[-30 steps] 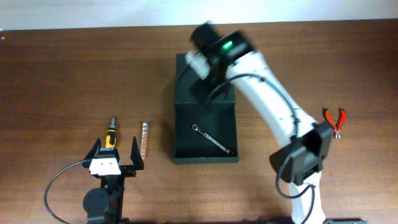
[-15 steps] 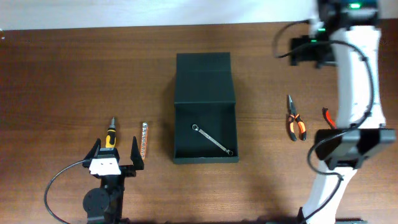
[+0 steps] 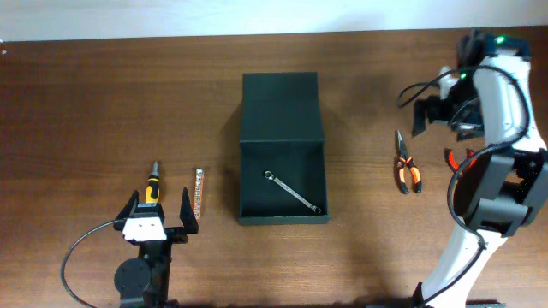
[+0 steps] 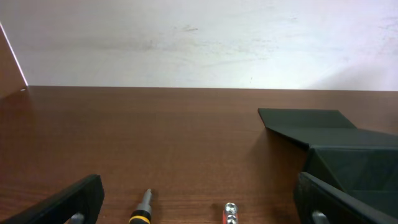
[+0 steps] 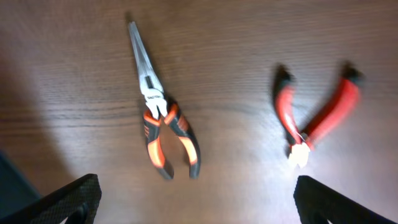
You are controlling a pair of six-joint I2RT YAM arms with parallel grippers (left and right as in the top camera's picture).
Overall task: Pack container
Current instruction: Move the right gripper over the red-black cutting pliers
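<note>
Two pliers: orange-black pair (image 5: 163, 134), red pair (image 5: 314, 118) blurred, partly hidden overhead. One wrench (image 3: 292, 192) inside container (image 3: 282, 103). Left tool (image 3: 159, 207), right tool (image 3: 443, 120) spread, empty.

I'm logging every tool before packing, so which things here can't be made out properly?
- Red cutters: mostly covered by the right arm in the overhead view, and blurred in the right wrist view.
- Screwdriver: its handle is cut off by the bottom edge of the left wrist view.
- Wrench: too small in the overhead view to read any marking, and hidden behind the container wall in the left wrist view.
</note>
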